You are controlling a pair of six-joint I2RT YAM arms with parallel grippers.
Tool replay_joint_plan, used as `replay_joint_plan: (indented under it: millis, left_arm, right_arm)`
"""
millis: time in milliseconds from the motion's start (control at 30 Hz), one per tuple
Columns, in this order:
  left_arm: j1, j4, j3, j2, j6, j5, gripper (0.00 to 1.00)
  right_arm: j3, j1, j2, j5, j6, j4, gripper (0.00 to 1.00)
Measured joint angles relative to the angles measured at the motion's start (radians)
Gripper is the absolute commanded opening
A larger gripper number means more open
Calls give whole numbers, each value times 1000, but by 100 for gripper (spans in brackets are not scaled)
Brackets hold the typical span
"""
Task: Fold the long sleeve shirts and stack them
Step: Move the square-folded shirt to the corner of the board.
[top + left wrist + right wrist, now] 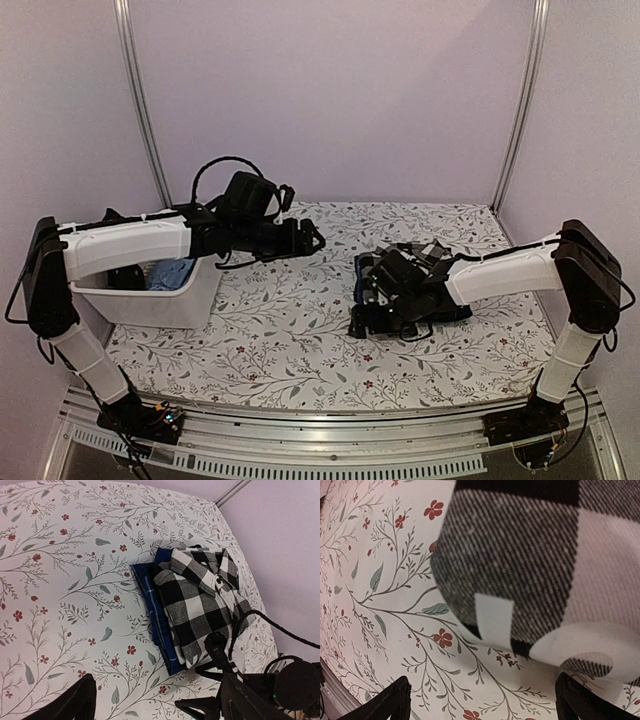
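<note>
The long sleeve shirts lie folded in one stack at the right of the table. The black-and-white check shirt (200, 600) is on top of the navy plaid shirt (152, 605), which sticks out along one side. My right gripper (482, 702) is open just above the cloth-covered table, at the rounded near corner of the check shirt (520, 565), with nothing between its fingers. In the top view the right gripper (362, 308) hangs over the stack's left edge. My left gripper (312, 238) is open and empty, raised left of the stack.
A white bin (170, 300) with blue cloth (175, 272) inside stands at the left under my left arm. The floral tablecloth (290, 330) covers the table. Lilac walls and metal posts (140, 100) close in the back and sides.
</note>
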Motion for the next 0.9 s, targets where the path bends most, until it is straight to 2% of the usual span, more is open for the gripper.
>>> replay_joint_plan:
  millis: [167,500,900]
  left_arm:
    - [3,-8,-12,-8,0,0,86]
    - [13,-14,-18,-26,8,0,86]
    - [21,-17,-44,-46,10,3,86]
  right_arm:
    - [13,-21,18,50,24,11,99]
    - [159,-95,131,181,60,-68,99]
    - [311,-295,241,226,22,-125,99]
